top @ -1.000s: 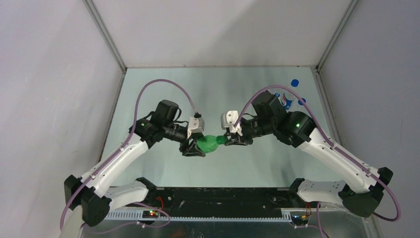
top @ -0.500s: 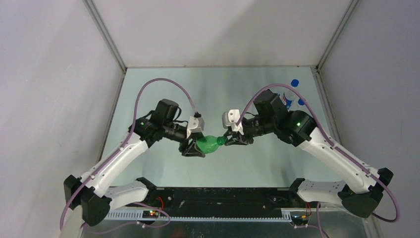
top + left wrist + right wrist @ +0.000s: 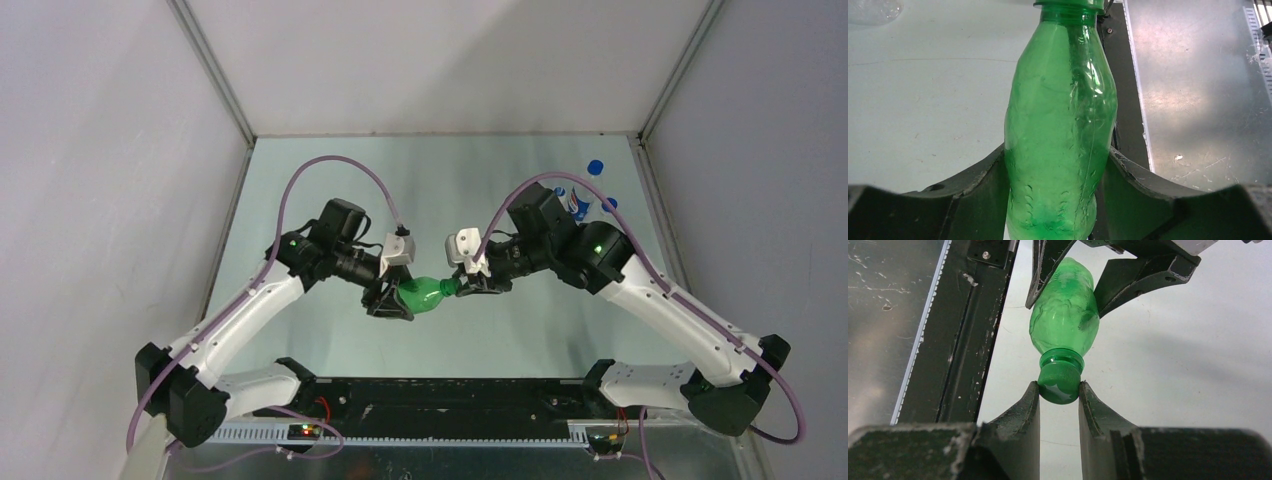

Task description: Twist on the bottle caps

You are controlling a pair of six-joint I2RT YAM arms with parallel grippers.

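Green cap [image 3: 1060,381] on bottle [image 3: 1060,100] neck, pinched in right claw [image 3: 1058,387]; left claw [image 3: 1057,152] clamps bottle body

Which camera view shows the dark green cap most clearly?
The right wrist view: the green cap sits on the green bottle's neck, gripped by the right tool. The top view shows only a small dark spot; the left wrist view cuts it off.
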